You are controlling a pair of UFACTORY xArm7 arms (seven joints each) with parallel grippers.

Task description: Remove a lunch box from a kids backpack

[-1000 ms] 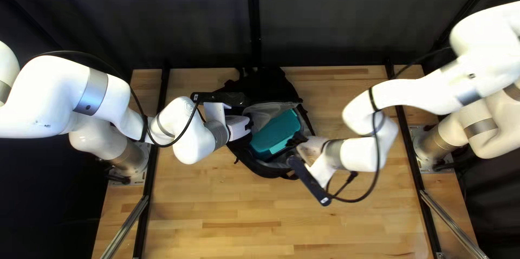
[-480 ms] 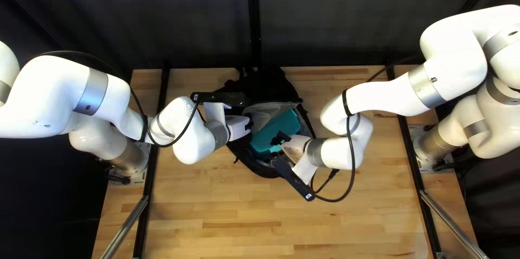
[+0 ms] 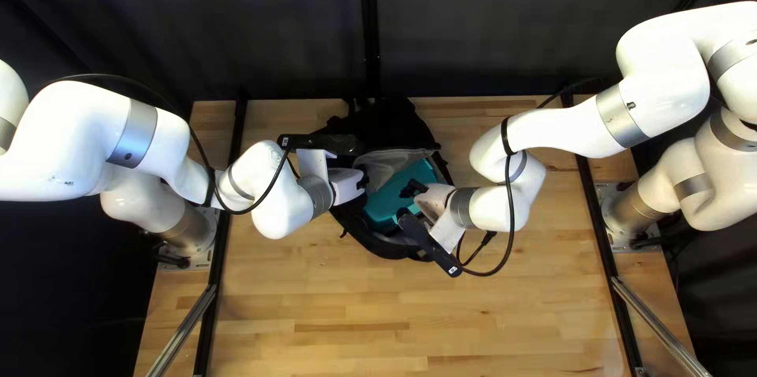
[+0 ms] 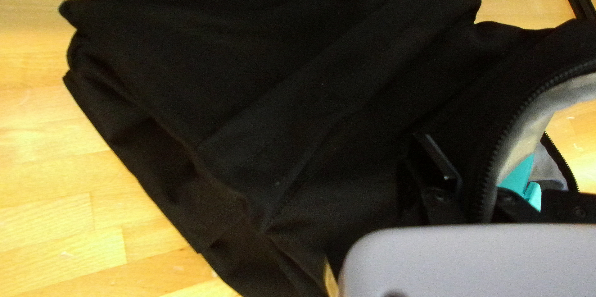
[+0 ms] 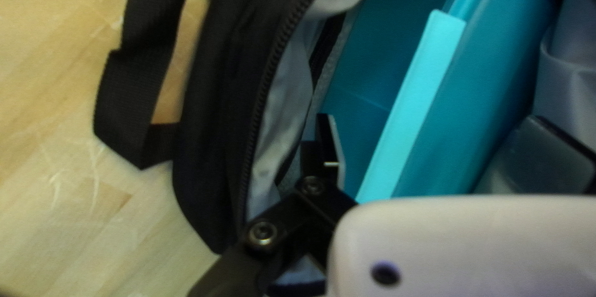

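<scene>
Showing between parted fingers of the right tool point(image 3: 412, 188), the teal lunch box point(image 5: 475, 104).

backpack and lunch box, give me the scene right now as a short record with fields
container: black backpack, open, on the table
lining: grey
item: teal lunch box, inside backpack
box detail: lighter turquoise strip
left pincer: at backpack's opening edge, grip unclear
right pincer: open, lunch box between its fingers
removal: not yet done
</scene>
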